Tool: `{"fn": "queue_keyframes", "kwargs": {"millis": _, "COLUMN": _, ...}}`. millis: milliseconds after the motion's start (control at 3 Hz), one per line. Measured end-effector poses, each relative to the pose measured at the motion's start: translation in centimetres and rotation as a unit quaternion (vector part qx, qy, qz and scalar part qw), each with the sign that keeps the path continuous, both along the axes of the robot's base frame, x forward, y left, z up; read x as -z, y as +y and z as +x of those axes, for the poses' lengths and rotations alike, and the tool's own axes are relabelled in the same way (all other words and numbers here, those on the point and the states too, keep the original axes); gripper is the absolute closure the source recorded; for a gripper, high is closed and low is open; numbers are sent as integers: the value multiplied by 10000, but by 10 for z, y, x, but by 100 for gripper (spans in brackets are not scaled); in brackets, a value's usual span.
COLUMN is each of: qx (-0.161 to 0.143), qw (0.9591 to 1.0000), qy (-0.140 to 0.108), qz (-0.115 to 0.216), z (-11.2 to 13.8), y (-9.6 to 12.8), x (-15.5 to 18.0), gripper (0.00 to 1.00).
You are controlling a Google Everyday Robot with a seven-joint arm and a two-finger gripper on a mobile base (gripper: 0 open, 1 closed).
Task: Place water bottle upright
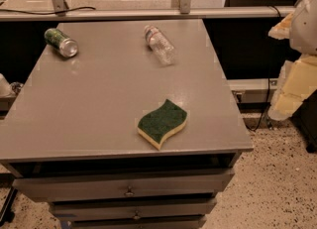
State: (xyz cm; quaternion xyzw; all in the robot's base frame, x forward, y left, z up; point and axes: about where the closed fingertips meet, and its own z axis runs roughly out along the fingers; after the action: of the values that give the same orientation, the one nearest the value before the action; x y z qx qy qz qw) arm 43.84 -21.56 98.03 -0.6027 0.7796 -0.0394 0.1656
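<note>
The clear ribbed plastic water bottle (159, 43) is laid flat, cap rearward, well left of the gripper (296, 82), which is open.

The grey bench (99, 104) carried a water bottle (159, 44) on its side near the far edge, a green can (61, 42) on its side at the far left corner, and a green sponge (162, 123) flat near the front. The hand (293, 90) hung beyond its right edge.

cream end effector (296, 84) at right edge, below white arm (307, 25)
</note>
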Motion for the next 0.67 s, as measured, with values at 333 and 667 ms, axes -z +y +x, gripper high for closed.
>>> {"fn": "queue_keyframes", "kwargs": {"millis": 333, "qx": 61, "qw": 9999, "qy": -103, "qz": 43, "z": 9, "y": 4, "x": -3, "gripper": 0}}
{"fn": "queue_keyframes", "kwargs": {"millis": 667, "qx": 174, "qw": 9995, "qy": -205, "qz": 183, "z": 42, "y": 20, "x": -5, "gripper": 0}}
